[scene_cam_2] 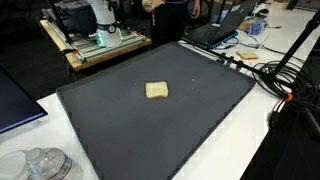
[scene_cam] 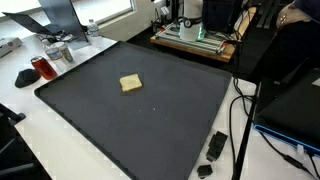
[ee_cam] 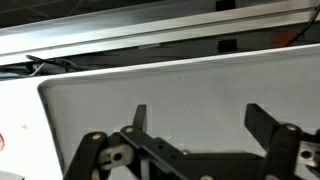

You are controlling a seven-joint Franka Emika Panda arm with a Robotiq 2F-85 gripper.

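Robot's gripper (ee_cam: 200, 118) hangs with its jaws spread wide and nothing between them, its 2 black fingers (ee_cam: 140, 120) framing the bottom of the wrist view above a dark mat (ee_cam: 180, 85); the mat's rounded corner and the white table (ee_cam: 20, 110) beyond it fill the rest of that view, with a pale rail running along the top. A small tan slice of bread (scene_cam: 131, 84) lies flat near the middle of the mat in both exterior views, alone on the dark surface and well apart from every edge; it is out of the wrist view's frame, and the gripper touches nothing. In an exterior view, a reddish object (scene_cam: 41, 68) sits on the table just off the mat's left corner, and 2 small black devices (scene_cam: 216, 146) lie beside the mat's right edge; a wooden platform (scene_cam: 195, 40) carrying equipment stands behind the mat. In an exterior view, clear containers (scene_cam_2: 40, 165) rest on the table near the camera; cables (scene_cam_2: 285, 75) trail over the table beside the mat.
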